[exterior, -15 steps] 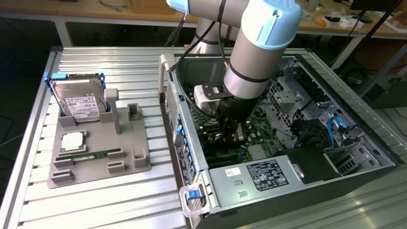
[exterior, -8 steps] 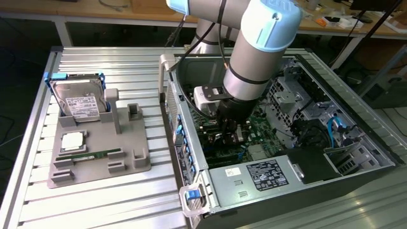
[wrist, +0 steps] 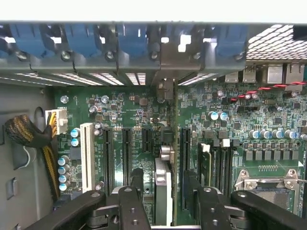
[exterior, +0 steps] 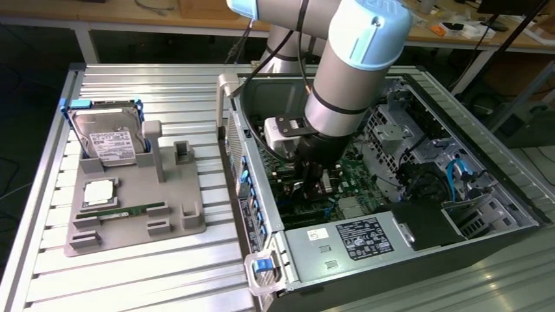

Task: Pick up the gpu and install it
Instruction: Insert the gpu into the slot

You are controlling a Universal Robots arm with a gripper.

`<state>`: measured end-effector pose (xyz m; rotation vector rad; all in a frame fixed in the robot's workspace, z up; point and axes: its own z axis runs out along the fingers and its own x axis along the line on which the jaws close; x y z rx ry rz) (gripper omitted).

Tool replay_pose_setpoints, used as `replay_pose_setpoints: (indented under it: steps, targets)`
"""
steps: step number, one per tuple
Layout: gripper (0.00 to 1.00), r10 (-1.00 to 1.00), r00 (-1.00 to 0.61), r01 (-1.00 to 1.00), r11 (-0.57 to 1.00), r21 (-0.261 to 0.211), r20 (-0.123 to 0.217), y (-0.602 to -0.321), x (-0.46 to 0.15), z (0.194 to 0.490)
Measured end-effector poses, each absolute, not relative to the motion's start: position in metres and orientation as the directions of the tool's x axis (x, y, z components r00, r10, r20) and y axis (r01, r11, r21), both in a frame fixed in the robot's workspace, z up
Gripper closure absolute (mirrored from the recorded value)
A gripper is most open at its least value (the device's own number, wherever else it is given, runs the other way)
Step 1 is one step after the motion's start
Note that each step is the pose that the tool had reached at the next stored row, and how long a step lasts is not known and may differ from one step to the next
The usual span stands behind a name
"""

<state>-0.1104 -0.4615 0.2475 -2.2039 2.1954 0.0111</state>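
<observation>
Gpu point(wrist: 162, 191) edge-on between the open fingers point(wrist: 132, 201), standing upright over the motherboard point(wrist: 268, 120), in line with the expansion slots point(wrist: 127, 148) and lowered to slot level; full seating cannot be told. Silver bracket end of the gpu pointing toward the rear wall point(wrist: 144, 48) of the case, near the row of blue slot clips point(wrist: 134, 40).

Gripper point(wrist: 162, 203) open around the gpu, with gaps between the fingers and the card. In the exterior view, gripper point(exterior: 314, 182) reaching down inside the open case point(exterior: 485, 195), arm point(exterior: 347, 71) descending from above through the open side.

White slot point(wrist: 87, 155) beside the black slots, toward the case floor side with the braided cable bundle point(wrist: 24, 132). CPU socket frame point(wrist: 268, 184) on the opposite side of the gpu, beyond the memory slots point(wrist: 218, 165).

Power supply point(exterior: 347, 237) with white label at the near end of the case in the exterior view.

Grey fixture point(exterior: 130, 208) on the desk point(exterior: 156, 279), toward the exterior view's left of the case, well apart from the gripper. Hard drive point(exterior: 108, 140) upright at the fixture's far corner. CPU point(exterior: 98, 193) flat near the fixture's middle, RAM point(exterior: 121, 212) just beside it toward the near edge.
</observation>
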Motion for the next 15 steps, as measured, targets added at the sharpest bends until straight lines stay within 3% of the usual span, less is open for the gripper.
replay_pose_setpoints:
  steps: [15]
  targets:
    - [0.53, -1.0, 0.004, -1.0, -0.003, -0.03, -0.027, -0.461, -0.11, 0.268]
